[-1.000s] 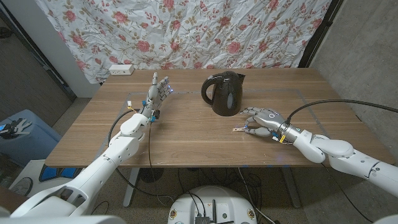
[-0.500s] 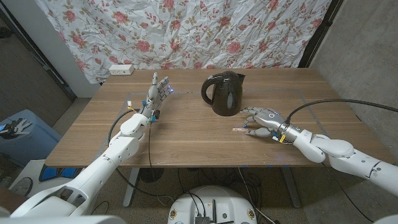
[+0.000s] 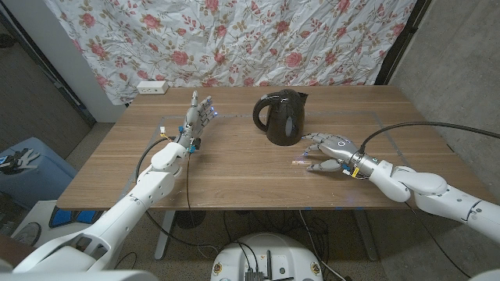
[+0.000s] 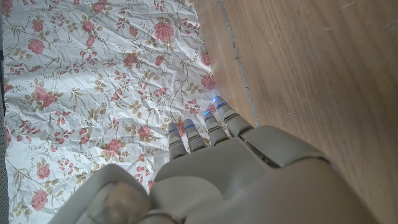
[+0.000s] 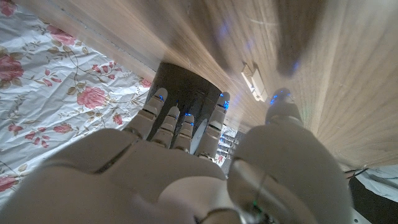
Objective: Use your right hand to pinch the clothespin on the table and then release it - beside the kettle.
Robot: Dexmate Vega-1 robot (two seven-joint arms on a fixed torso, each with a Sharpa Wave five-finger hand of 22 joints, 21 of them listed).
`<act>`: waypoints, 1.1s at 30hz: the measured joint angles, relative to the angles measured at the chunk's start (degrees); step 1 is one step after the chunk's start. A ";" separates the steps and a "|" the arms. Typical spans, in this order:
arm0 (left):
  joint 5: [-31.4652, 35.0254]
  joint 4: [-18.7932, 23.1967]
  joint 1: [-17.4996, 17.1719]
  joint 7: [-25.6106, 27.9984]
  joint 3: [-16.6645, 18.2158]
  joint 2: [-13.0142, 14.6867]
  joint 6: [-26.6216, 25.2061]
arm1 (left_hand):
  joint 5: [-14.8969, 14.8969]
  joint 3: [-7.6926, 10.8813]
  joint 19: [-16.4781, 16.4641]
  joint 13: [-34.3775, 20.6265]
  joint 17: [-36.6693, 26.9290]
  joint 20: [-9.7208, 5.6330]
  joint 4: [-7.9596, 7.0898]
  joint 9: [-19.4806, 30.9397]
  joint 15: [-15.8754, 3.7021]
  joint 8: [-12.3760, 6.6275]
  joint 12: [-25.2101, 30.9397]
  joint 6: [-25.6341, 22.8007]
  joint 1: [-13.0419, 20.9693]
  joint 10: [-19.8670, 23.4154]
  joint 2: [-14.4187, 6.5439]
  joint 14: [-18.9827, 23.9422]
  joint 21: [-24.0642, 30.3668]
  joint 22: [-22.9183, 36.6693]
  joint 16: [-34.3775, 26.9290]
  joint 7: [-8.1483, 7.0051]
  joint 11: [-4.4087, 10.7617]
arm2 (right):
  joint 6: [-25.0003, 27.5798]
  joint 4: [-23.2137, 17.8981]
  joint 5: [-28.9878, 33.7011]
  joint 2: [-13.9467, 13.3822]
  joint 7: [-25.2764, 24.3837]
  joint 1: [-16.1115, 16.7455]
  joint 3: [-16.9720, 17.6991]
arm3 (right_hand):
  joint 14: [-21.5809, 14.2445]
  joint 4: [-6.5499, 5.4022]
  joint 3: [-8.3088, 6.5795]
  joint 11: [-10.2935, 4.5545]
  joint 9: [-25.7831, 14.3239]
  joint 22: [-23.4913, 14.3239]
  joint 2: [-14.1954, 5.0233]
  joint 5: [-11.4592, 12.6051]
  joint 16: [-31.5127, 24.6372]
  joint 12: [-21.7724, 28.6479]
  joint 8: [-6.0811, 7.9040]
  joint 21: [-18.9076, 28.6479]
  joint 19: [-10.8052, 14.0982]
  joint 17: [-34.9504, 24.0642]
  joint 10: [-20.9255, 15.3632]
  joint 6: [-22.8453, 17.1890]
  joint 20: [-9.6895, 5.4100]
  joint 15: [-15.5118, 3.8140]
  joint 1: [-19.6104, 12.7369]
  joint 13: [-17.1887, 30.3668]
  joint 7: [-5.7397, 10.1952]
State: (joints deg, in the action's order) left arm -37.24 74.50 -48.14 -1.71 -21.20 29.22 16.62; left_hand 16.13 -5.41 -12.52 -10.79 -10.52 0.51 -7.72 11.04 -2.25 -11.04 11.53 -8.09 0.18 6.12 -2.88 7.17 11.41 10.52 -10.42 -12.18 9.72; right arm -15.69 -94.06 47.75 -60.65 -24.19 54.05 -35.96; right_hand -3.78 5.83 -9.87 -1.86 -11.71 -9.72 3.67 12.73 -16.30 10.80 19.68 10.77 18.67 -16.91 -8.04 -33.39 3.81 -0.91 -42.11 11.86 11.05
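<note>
The small wooden clothespin (image 3: 298, 162) lies on the table just in front of the black kettle (image 3: 281, 117). My right hand (image 3: 332, 151) hovers right beside it with fingers spread and nothing between them. In the right wrist view the clothespin (image 5: 252, 81) lies on the wood a little apart from my thumb tip (image 5: 278, 99), with the kettle (image 5: 186, 93) beyond the fingertips. My left hand (image 3: 199, 115) stands at the back left of the table with its fingers straight and apart, holding nothing; the left wrist view shows its fingers (image 4: 202, 134) reaching toward the floral cloth.
A white power strip (image 3: 151, 87) sits at the table's (image 3: 234, 183) back left corner. A floral cloth (image 3: 234, 39) hangs behind the table. A black cable (image 3: 406, 129) runs from my right wrist across the table's right side.
My right hand's fingers have opened and drawn back slightly from the clothespin, which now lies free on the table. The left arm has not moved.
</note>
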 measured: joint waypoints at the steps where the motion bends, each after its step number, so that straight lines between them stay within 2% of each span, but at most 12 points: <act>1: 0.00 0.00 0.00 0.00 0.00 0.00 0.00 | 0.00 0.00 0.00 0.00 0.00 0.00 0.00 0.00 0.00 0.00 0.00 0.00 0.00 0.00 0.00 0.00 0.00 0.00 0.00 0.00 0.00 | 0.00 -0.05 0.00 -0.02 0.00 0.05 0.04 | 0.00 -0.07 0.07 -0.01 0.00 0.00 -0.04 0.00 0.00 0.00 0.00 0.00 -0.31 0.00 0.00 0.39 -0.09 0.00 1.01 0.00 0.00; 4: 0.00 0.00 0.00 0.00 0.00 0.00 0.00 | 0.00 0.00 0.00 0.00 0.00 0.00 0.00 0.00 0.00 0.00 0.00 0.00 0.00 0.00 0.00 0.00 0.00 0.00 0.00 0.00 0.00 | 0.03 -0.40 -0.76 -0.09 0.63 0.33 0.34 | 0.31 -0.57 0.57 0.21 0.00 0.00 -0.90 0.00 0.21 0.00 -0.70 0.00 -0.60 0.00 0.60 1.11 -0.22 0.31 2.26 0.00 -0.72; 6: 0.00 0.00 0.00 0.00 0.00 0.00 0.00 | 0.00 0.00 0.00 0.00 0.00 0.00 0.00 0.00 0.00 0.00 0.00 0.00 0.00 0.00 0.00 0.00 0.00 0.00 0.00 0.00 0.00 | 0.09 -0.56 -1.80 -0.08 1.15 0.65 0.76 | 0.68 -0.92 0.92 0.62 0.00 0.00 -0.45 0.00 0.39 0.00 -1.35 0.00 -0.60 -0.06 1.01 2.43 -0.22 0.68 3.44 0.00 -1.07; 8: 0.00 0.00 0.00 0.00 0.00 0.00 0.00 | 0.00 0.00 0.00 0.00 0.00 0.00 0.00 0.00 0.00 0.00 0.00 0.00 0.00 0.00 0.00 0.00 0.00 0.00 0.00 0.00 0.00 | 0.12 -0.56 -2.80 0.00 1.52 0.86 1.08 | 0.92 -1.17 1.17 0.61 0.00 0.00 -1.21 0.00 0.47 0.00 -2.08 0.00 -0.60 -0.26 1.43 4.09 -0.22 0.92 4.22 0.00 -1.40; 10: 0.00 0.00 0.00 0.00 0.00 0.00 0.00 | 0.00 0.00 0.00 0.00 0.00 0.00 0.00 0.00 0.00 0.00 0.00 0.00 0.00 0.00 0.00 0.00 0.00 0.00 0.00 0.00 0.00 | 0.12 -0.56 -3.95 0.16 1.81 1.09 1.41 | 1.14 -1.30 1.30 0.73 0.00 0.00 -0.75 0.00 0.64 0.00 -2.88 0.00 -0.60 -0.26 1.93 5.60 -0.22 1.15 4.65 0.00 -1.82; 15: 0.00 0.00 0.00 0.00 0.00 0.00 0.00 | 0.00 0.00 0.00 0.00 0.00 0.00 0.00 0.00 0.00 0.00 0.00 0.00 0.00 0.00 0.00 0.00 0.00 0.00 0.00 0.00 0.00 | -0.33 -0.48 -8.37 0.67 2.27 2.33 2.82 | 1.23 -1.59 1.23 0.73 -0.01 0.00 -1.87 -0.01 0.64 0.13 -4.30 0.00 -0.59 -0.26 1.93 8.48 -0.22 1.23 5.77 -0.01 -2.11; 20: 0.00 0.00 0.00 0.00 0.00 0.00 0.00 | 0.00 0.00 0.00 0.00 0.00 0.00 0.00 0.00 0.00 0.00 0.00 0.00 0.00 0.00 0.00 0.00 0.00 0.00 0.00 0.00 0.00 | -0.74 -0.46 -12.04 1.16 2.49 3.85 4.30 | 1.14 -1.67 1.15 1.44 0.27 0.00 -1.87 -0.01 0.84 0.68 -4.95 0.00 -0.13 -0.09 1.17 9.28 -0.68 1.73 5.77 0.00 -2.13; 25: 0.00 0.00 0.01 0.00 0.00 0.00 0.00 | 0.00 0.00 0.00 0.00 0.00 0.00 0.00 0.00 0.00 0.00 0.00 0.00 0.00 0.00 0.00 0.00 0.00 0.00 0.00 0.00 0.00 | -1.08 -0.59 -15.11 1.46 2.59 5.12 5.56 | 0.49 -1.66 1.15 1.09 0.53 0.00 -2.18 -0.26 0.84 1.34 -5.09 0.29 0.46 0.17 -0.87 9.27 -1.27 2.37 6.08 -0.15 -2.13; 27: 0.00 0.00 0.01 0.00 0.00 0.00 0.00 | 0.00 0.00 0.00 0.00 0.00 0.00 0.00 0.00 0.00 0.00 0.00 0.00 0.00 0.00 0.00 0.00 0.00 0.00 0.00 0.00 0.00 | -1.22 -0.77 -16.09 1.63 2.60 5.85 6.37 | -0.09 -1.84 0.98 1.03 0.59 0.03 -3.09 -0.62 0.84 1.72 -5.09 0.29 0.68 0.37 -2.62 8.39 -1.46 2.59 6.96 -0.29 -1.26; 30: 0.00 0.00 0.01 0.01 0.00 0.00 0.00 | 0.00 0.00 0.00 0.00 0.00 0.00 0.00 0.00 0.00 0.00 0.00 0.00 0.00 0.00 0.00 0.00 0.00 0.00 0.00 0.00 0.00 | -1.22 -0.90 -16.09 1.97 2.60 6.59 7.18 | -1.27 -1.72 0.73 0.73 0.80 0.13 -4.06 -0.93 0.61 2.23 -5.09 0.29 0.95 0.68 -4.68 7.07 -1.71 1.41 6.74 -0.43 -0.37; 31: 0.00 0.01 0.01 0.01 0.00 0.00 0.00 | 0.00 0.00 0.00 0.00 0.00 0.00 0.00 0.00 0.00 0.00 0.00 0.00 0.00 0.00 0.00 0.00 0.00 0.00 0.00 0.00 0.00 | -1.40 -0.92 -19.39 2.16 2.60 6.83 7.43 | -1.39 -1.65 0.66 0.71 0.80 0.13 -4.07 -1.07 0.61 2.23 -5.09 0.29 1.09 0.71 -5.08 6.86 -1.86 1.30 6.74 -0.43 -0.17; 33: 0.00 0.01 0.01 0.02 0.00 0.00 0.00 | 0.00 0.00 0.00 0.00 0.00 0.00 0.00 0.00 0.00 0.00 0.00 0.00 0.00 0.00 0.00 0.00 0.00 0.00 0.00 0.00 0.00 | -1.53 -0.94 -20.85 2.71 2.67 7.38 8.10 | -1.37 -1.65 0.66 0.73 0.80 0.13 -4.07 -1.39 0.61 2.23 -5.09 0.29 1.09 0.71 -5.48 6.38 -1.86 1.32 6.74 -0.58 -0.29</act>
State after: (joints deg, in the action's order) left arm -37.24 74.51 -48.14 -1.69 -21.20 29.22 16.62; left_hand 16.13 -5.41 -12.52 -10.79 -10.52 0.51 -7.72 11.04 -2.25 -11.04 11.53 -8.09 0.18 6.12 -2.88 7.17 11.41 10.52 -10.42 -12.18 9.72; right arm -17.21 -95.00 26.90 -57.94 -21.52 61.43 -27.86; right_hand -5.14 4.18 -9.21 -1.13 -10.91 -9.59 -0.41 11.34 -15.69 13.03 14.59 11.05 19.76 -16.21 -13.52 -27.02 1.95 0.40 -35.36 11.28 10.76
